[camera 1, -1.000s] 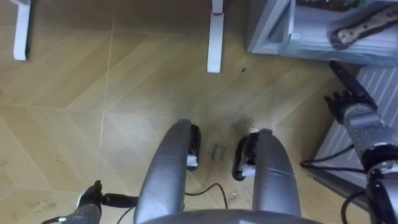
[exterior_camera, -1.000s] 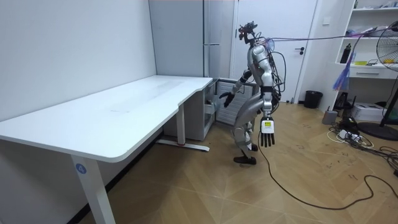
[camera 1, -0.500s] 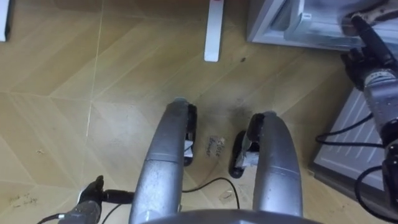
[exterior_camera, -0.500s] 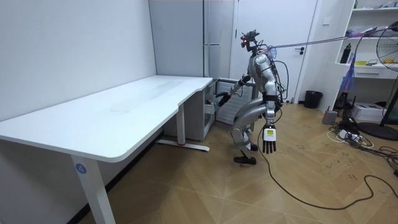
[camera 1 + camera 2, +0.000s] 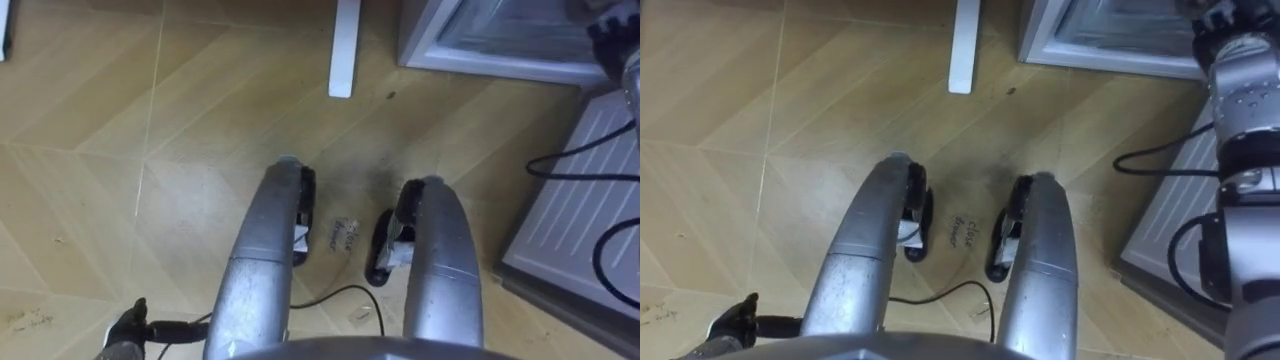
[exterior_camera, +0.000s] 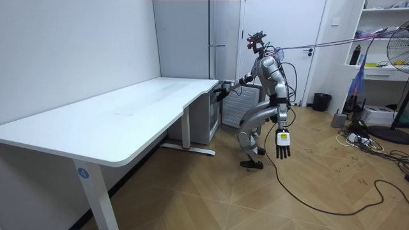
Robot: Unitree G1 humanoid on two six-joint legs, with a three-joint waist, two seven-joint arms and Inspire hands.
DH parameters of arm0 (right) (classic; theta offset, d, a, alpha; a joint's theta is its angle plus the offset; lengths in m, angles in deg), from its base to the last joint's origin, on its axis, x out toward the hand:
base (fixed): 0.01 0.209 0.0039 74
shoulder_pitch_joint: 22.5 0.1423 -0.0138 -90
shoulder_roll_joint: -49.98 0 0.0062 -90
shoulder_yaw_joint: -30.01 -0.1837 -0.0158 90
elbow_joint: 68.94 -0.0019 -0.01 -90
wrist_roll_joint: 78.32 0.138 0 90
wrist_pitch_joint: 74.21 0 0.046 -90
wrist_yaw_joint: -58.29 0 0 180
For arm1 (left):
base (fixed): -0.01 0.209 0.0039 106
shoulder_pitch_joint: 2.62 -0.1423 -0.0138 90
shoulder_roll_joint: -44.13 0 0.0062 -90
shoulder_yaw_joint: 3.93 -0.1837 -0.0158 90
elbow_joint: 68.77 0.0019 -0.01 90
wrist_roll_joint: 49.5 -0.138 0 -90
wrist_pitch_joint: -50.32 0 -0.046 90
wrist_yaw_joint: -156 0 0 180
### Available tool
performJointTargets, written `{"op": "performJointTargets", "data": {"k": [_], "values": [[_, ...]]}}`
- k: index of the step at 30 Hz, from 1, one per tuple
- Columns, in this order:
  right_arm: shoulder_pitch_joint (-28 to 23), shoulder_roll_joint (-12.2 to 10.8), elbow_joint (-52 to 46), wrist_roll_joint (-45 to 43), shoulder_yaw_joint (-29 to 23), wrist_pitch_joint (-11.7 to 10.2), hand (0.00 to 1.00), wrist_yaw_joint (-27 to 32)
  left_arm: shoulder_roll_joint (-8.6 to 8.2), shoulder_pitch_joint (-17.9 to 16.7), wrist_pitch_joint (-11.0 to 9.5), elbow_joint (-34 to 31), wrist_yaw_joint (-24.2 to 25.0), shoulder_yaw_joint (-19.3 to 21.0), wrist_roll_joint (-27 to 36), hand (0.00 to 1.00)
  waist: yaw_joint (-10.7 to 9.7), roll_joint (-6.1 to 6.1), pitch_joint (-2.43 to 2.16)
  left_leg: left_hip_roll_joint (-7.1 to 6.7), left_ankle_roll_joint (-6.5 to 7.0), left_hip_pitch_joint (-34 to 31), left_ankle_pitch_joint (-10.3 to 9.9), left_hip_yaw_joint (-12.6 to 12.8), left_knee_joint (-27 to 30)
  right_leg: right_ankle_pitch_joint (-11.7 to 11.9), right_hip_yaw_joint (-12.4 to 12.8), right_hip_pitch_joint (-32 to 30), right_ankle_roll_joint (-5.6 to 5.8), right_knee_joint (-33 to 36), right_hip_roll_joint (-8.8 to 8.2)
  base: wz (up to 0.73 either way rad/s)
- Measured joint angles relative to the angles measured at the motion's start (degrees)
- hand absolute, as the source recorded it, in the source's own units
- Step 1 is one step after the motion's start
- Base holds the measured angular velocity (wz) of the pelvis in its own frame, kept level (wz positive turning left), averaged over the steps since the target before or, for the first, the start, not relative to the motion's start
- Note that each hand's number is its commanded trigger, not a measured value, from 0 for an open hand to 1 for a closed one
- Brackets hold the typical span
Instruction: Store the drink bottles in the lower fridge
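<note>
I stand on the wooden floor in front of the open lower fridge point(image 5: 480, 40), with the white table point(image 6: 128, 108) ahead to my left. No drink can be seen. My right arm point(image 5: 1240, 90) reaches forward and down; its hand point(image 6: 222, 93) is near the table's corner at the fridge opening, and its fingers cannot be made out. My left hand point(image 6: 282, 140) hangs beside my thigh with straight fingers and holds nothing; its dark fingertips point(image 5: 125, 332) peek in at the lower left of the eye views.
The fridge's white ribbed door point(image 5: 580, 200) stands open at my right. The table's white foot point(image 5: 344, 50) lies on the floor ahead. A tall grey fridge point(image 6: 217, 32) rises behind. A black bin point(image 6: 321, 101) and a shelf stand far off.
My right hand has risen a little and moved forward at the lower fridge opening. My body has sunk a little, and my left arm has swung back a little.
</note>
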Motion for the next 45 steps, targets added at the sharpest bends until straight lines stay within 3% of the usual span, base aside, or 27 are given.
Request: {"op": "performJointTargets", "data": {"k": [8, 12, 16, 23, 26, 29, 32, 36, 39, 42, 44, 45], "values": [[0.1, 0.3, -2.9, -1.9, 0.4, -1.7, 0.00, 7.2, 0.08, -3.3, 0.1, -0.7, -0.3, 0.2, -0.1, 0.00, 2.3, 0.40, -0.22, 0.03, -0.11, 0.1, 0.0, -0.9, 0.0, -0.4, -1.2, 0.7, -0.81, -0.1, -1.31, 0.03], [0.1, 0.3, -5.5, -1.9, 0.3, -2.7, 0.00, 11.8, 0.07, -5.3, 0.4, -2.3, -0.3, 0.3, -0.5, 0.00, 2.4, 1.74, -0.30, -0.55, -0.37, 0.2, 0.2, -1.5, 0.0, -0.7, -2.1, 1.3, -1.12, -0.1, -1.93, 0.09], [0.1, 0.3, -7.3, -1.9, 0.7, -2.8, 0.00, 14.6, 0.08, -5.3, 0.3, -2.3, -0.3, 0.1, -0.5, 0.00, 2.5, 2.52, -0.70, -0.95, -0.82, 0.4, 0.5, -1.8, -0.1, -1.0, -2.5, 1.6, -1.21, 0.1, -2.11, 0.06], [0.0, 0.3, -6.8, -3.5, 1.7, -2.8, 0.00, 16.1, 0.34, -6.5, 0.3, -3.9, 0.2, 0.1, -1.4, 0.00, 3.3, 3.05, -0.55, -1.09, -1.83, 2.0, 0.9, -2.3, -1.0, -1.4, -3.0, 3.0, -2.01, -0.1, -2.20, 0.05], [-0.1, 0.3, -4.2, -5.8, 3.1, -2.7, 0.00, 15.2, 1.42, -8.4, 0.3, -6.2, 1.9, -0.1, -2.9, 0.00, 3.9, 3.60, -0.55, -1.02, -2.28, 4.0, 1.0, -2.6, -1.8, -1.5, -3.4, 5.1, -2.24, -0.9, -1.94, 0.04], [-1.7, 0.3, -1.4, -9.3, 6.1, -2.6, 0.00, 12.4, 2.94, -9.0, 0.1, -6.9, 2.6, -1.2, -2.4, 0.00, 4.4, 3.53, -0.52, -0.95, -2.83, 6.7, 2.0, -3.0, -5.3, -0.9, -4.2, 7.8, -2.42, -4.1, -1.86, 0.06], [-5.9, 0.4, -0.8, -17.2, 10.0, -2.4, 0.00, 7.4, 4.15, -8.6, 0.1, -6.5, 3.5, -1.3, -2.4, 0.00, 4.4, 2.53, -0.22, -0.67, -3.26, 10.6, 3.7, -3.5, -10.6, 0.9, -5.2, 11.6, -2.65, -9.3, -1.41, 0.02], [-13.5, 1.4, -0.6, -32.7, 14.4, -2.2, 0.00, -4.2, 4.76, -8.3, -0.2, -6.3, 5.0, -1.2, -2.4, 0.00, 4.0, 1.17, -0.10, 0.29, -3.70, 17.3, 5.7, -4.1, -19.0, 4.1, -6.2, 18.1, -3.46, -18.2, 0.50, -0.10], [-18.8, 2.1, -0.8, -40.7, 18.8, -1.9, 0.00, -11.7, 4.87, -5.5, 0.1, -4.7, 6.1, -1.7, -1.0, 0.00, 4.1, 0.43, -0.41, 0.76, -3.94, 22.5, 7.1, -4.8, -25.0, 5.8, -7.4, 23.7, -3.30, -24.8, 1.50, 0.04], [-24.1, 1.9, -0.4, -46.5, 19.2, -1.3, 0.00, -18.5, 4.81, -2.9, -0.2, -4.3, 7.3, -1.6, -1.1, 0.00, 4.2, 0.45, -0.81, 1.55, -3.88, 27.4, 7.9, -5.4, -30.1, 7.5, -8.4, 29.4, -2.82, -31.6, 2.89, 0.01], [-26.9, 0.0, 3.1, -48.5, 19.1, -1.0, 0.00, -21.3, 4.67, -1.0, -0.3, -1.9, 7.3, -1.7, -1.1, 0.00, 4.1, 0.36, -0.99, 1.65, -3.57, 31.8, 8.5, -5.3, -33.6, 8.3, -8.8, 34.1, -2.14, -35.7, 3.31, 0.07], [-28.7, -1.5, 5.2, -49.9, 19.0, -0.7, 0.00, -23.0, 4.53, -0.8, -0.2, -1.3, 7.3, -1.6, -1.1, 0.00, 3.9, 0.42, -1.38, 1.74, -3.41, 34.5, 8.7, -5.2, -35.7, 8.8, -8.9, 37.0, -1.69, -38.5, 3.72, 0.00]]}}
